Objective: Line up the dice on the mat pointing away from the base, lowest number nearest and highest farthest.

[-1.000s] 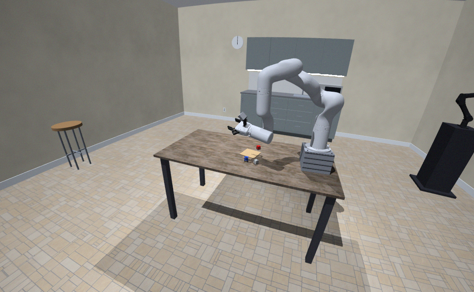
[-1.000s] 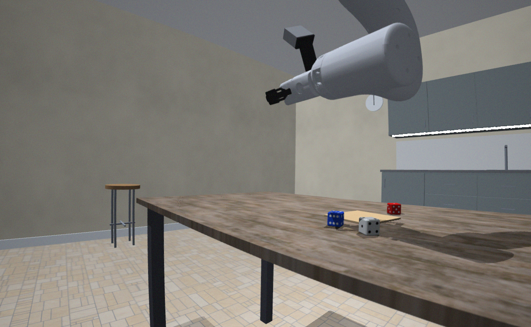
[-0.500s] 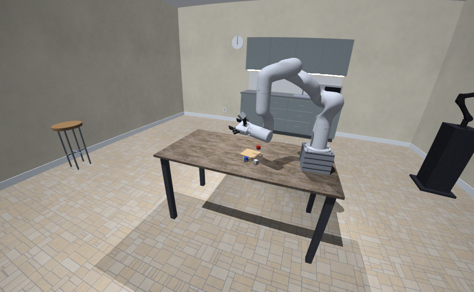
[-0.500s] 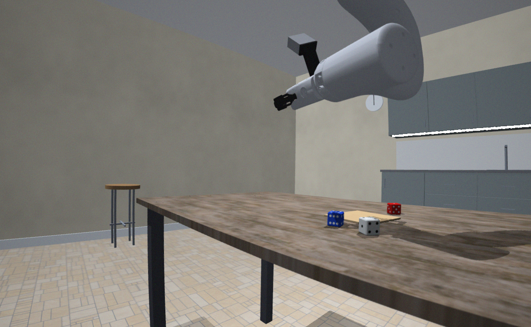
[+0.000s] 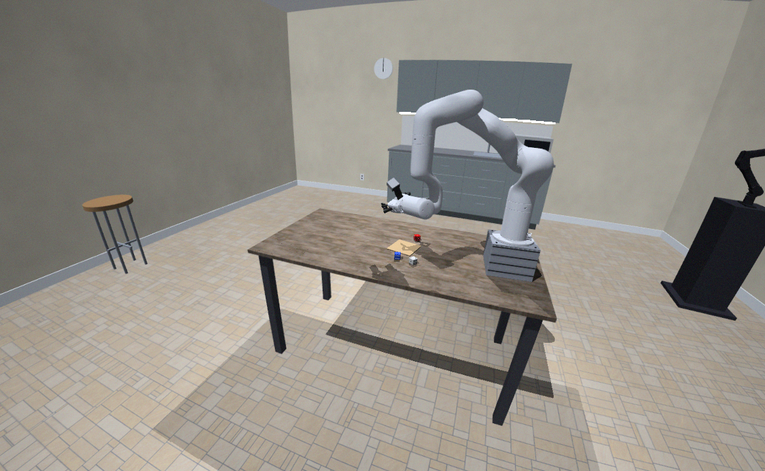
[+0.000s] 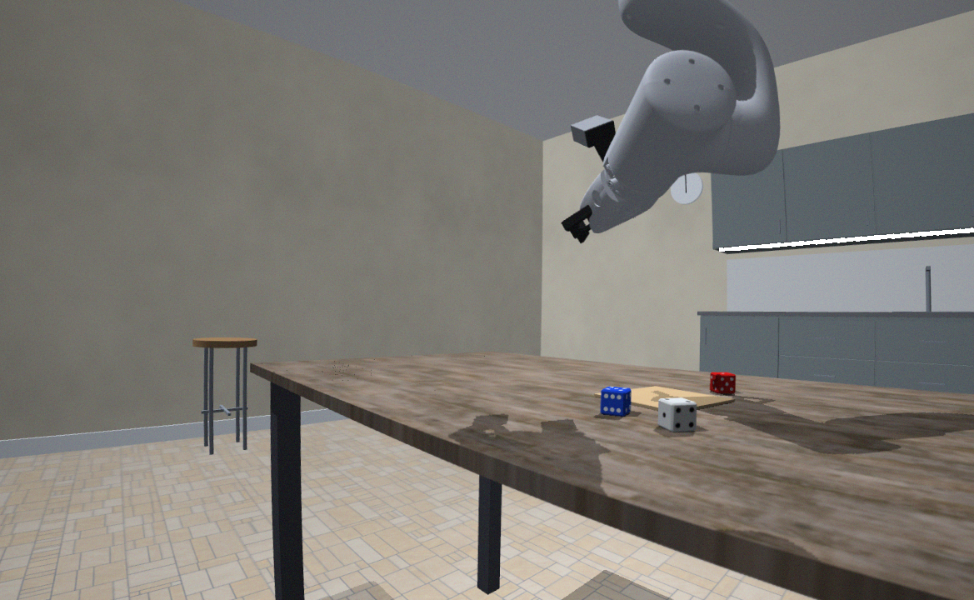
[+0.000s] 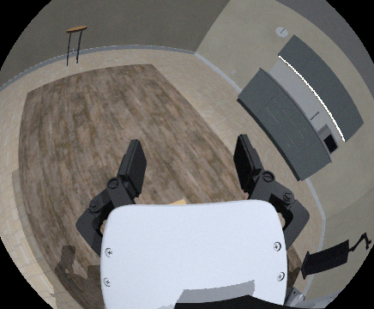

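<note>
A small tan mat lies flat on the wooden table; it also shows in the exterior view. A red die sits by the mat's far edge. A blue die and a white die sit on the table by the mat's near edge. I cannot tell if any die touches the mat. My gripper is open and empty, high above the table, tilted downward. In the wrist view the fingers stand wide apart over bare table; the dice are hidden there.
The arm's base block stands on the table's right end. A stool stands off to the left on the floor. A black pedestal with another arm stands at the far right. Cabinets line the back wall.
</note>
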{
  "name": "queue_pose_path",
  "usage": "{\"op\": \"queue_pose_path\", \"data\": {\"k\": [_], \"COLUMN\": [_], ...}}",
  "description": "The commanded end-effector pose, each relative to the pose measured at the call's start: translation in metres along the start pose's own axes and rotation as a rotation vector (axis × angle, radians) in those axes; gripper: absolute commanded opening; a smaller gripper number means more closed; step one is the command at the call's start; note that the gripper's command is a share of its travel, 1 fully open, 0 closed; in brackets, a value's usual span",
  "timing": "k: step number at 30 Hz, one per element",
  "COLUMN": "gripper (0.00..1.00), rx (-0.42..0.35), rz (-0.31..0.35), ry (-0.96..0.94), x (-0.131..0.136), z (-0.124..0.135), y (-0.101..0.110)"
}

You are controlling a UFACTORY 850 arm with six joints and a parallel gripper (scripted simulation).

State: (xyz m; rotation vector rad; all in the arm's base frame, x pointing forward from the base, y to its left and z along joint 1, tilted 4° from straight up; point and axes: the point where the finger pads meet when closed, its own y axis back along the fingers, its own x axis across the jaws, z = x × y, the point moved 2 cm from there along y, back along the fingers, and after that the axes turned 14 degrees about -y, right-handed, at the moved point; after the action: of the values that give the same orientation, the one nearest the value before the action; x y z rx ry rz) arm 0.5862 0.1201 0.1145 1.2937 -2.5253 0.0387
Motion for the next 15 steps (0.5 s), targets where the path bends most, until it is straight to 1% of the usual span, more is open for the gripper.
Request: {"op": "queue_pose_path", "data": {"k": [1, 3, 6, 9, 10, 12, 15], "gripper": [1.00, 1.00, 1.00, 1.00, 1.00, 1.00, 1.00], "rx": [-0.123, -0.159, -0.235, -0.244, -0.321, -0.350, -0.418], "rz": [0.121, 0.155, 0.226, 0.234, 0.305, 0.332, 0.393], "ry": [-0.021, -0.031, -0.056, -0.059, -0.091, -0.105, -0.140], "x": [0.037, 0.047, 0.069, 0.072, 0.093, 0.101, 0.118], "z": [0.017, 0.023, 0.036, 0.037, 0.050, 0.055, 0.066], "y": [-0.021, -0.025, -0.031, -0.031, -0.035, -0.036, -0.036]}}
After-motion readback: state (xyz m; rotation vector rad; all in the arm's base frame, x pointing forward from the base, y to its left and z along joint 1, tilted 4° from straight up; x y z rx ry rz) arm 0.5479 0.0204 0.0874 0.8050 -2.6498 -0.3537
